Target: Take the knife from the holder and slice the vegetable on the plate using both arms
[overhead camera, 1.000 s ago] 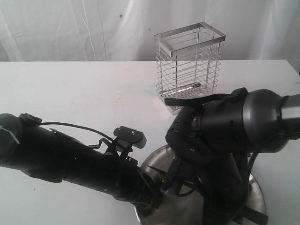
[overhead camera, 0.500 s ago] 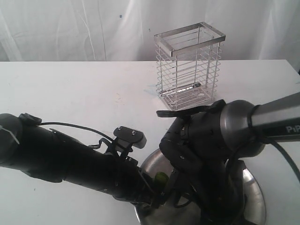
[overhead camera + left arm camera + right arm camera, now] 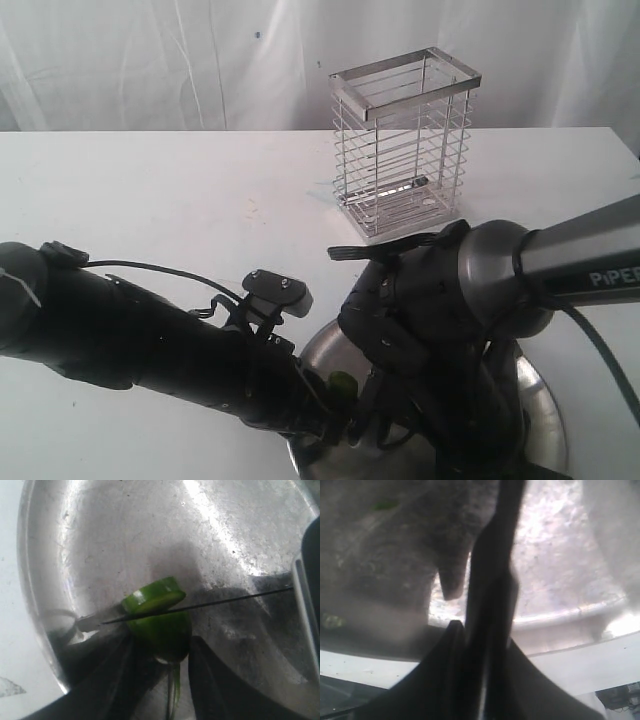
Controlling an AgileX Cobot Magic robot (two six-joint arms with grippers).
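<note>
The vegetable (image 3: 162,632) lies on the steel plate (image 3: 125,530), dark green, with its thin stem trailing back between the fingers. My left gripper (image 3: 162,650) is part open around the vegetable, one finger on each side. The knife (image 3: 225,600) shows as a thin dark edge set across the vegetable's top, with a pale green slice (image 3: 152,595) partly parted beyond it. My right gripper (image 3: 487,635) is shut on the knife's black handle (image 3: 492,580) above the plate (image 3: 560,555). In the exterior view both arms meet over the plate (image 3: 540,400), and a bit of the vegetable (image 3: 342,382) shows.
The wire holder (image 3: 405,140) stands on the white table (image 3: 150,200) behind the plate, with nothing in it. The left arm (image 3: 150,340) lies low across the front left. The right arm (image 3: 480,290) covers most of the plate.
The right arm has come a little lower over the plate, with the knife on the vegetable. The left arm has stayed still.
</note>
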